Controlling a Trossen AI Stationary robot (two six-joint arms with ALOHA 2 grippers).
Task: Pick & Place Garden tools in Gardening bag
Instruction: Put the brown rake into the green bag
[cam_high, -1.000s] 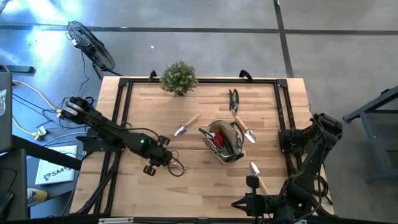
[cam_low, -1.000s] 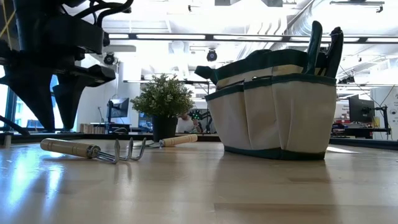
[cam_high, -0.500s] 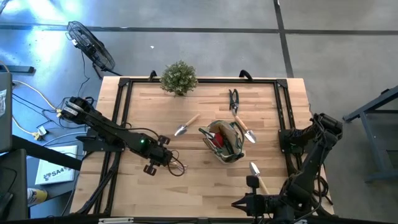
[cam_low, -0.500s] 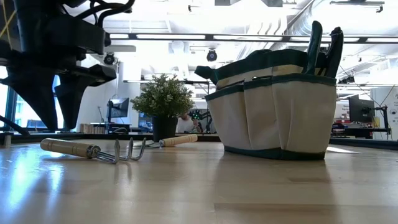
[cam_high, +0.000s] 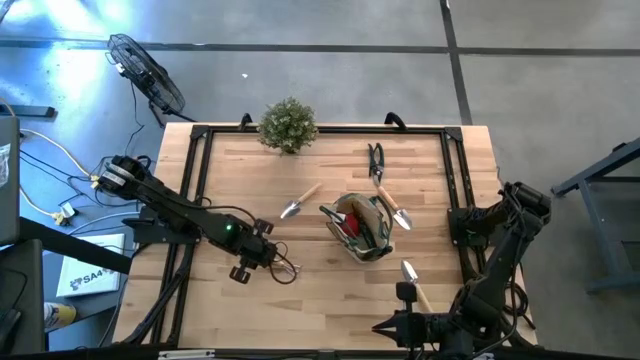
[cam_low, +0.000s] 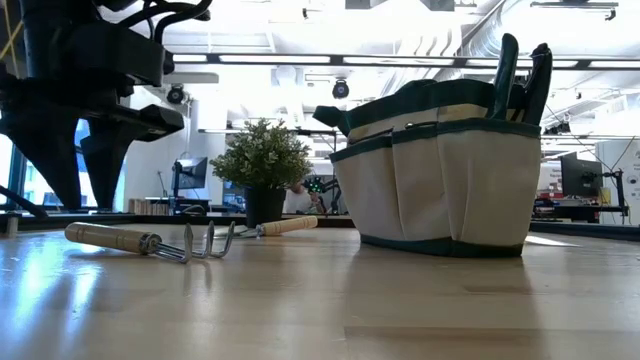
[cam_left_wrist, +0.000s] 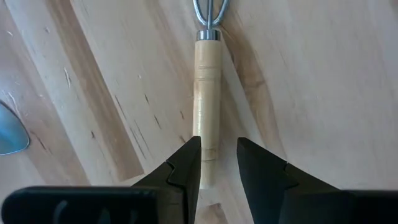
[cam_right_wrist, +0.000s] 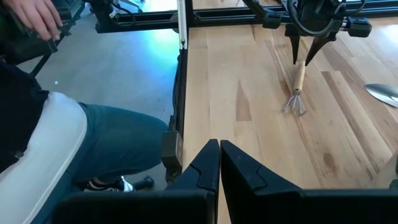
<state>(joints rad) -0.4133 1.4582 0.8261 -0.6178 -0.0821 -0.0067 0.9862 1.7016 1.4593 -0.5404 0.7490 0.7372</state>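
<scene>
where the high view looks straight down, the gardening bag (cam_high: 361, 228) sits a little toward three o'clock of the table's (cam_high: 330, 295) centre, its round mouth holding a red piece (cam_high: 348, 224) and dark handles that are hard to make out. a trowel (cam_high: 299, 200) lies at the bag's nine o'clock, another trowel (cam_high: 394, 209) touches its three o'clock side, dark snips (cam_high: 376, 160) lie at its twelve, and a third trowel (cam_high: 413, 283) lies toward five o'clock. the potted plant (cam_high: 288, 125) stands at the table's twelve o'clock edge. the left gripper (cam_high: 270, 262) is at the bag's eight o'clock, over the handle end of the rake (cam_high: 285, 268), which its body largely hides. the right gripper (cam_high: 404, 294) is parked at the six o'clock edge.

in the low view, the bag (cam_low: 440, 183) stands upright with two dark-green handles (cam_low: 520, 75) rising from its mouth (what they belong to is hidden inside). the rake (cam_low: 150, 241) lies flat on the table (cam_low: 320, 310), the plant (cam_low: 262, 165) behind it, a trowel's wooden handle (cam_low: 285, 226) in front of the plant pot. the left arm (cam_low: 80, 90) is cut off at the top.

in the left wrist view, the fingers (cam_left_wrist: 186, 168) stand partly open on either side of the rake handle (cam_left_wrist: 207, 93), not clamped on it, and a trowel blade (cam_left_wrist: 11, 134) is cut off at the edge.

in the right wrist view, the fingers (cam_right_wrist: 205, 168) are closed together and empty; across the table the left gripper (cam_right_wrist: 306, 53) stands over the rake (cam_right_wrist: 296, 90), and a seated person (cam_right_wrist: 56, 130) is beside the table.
</scene>
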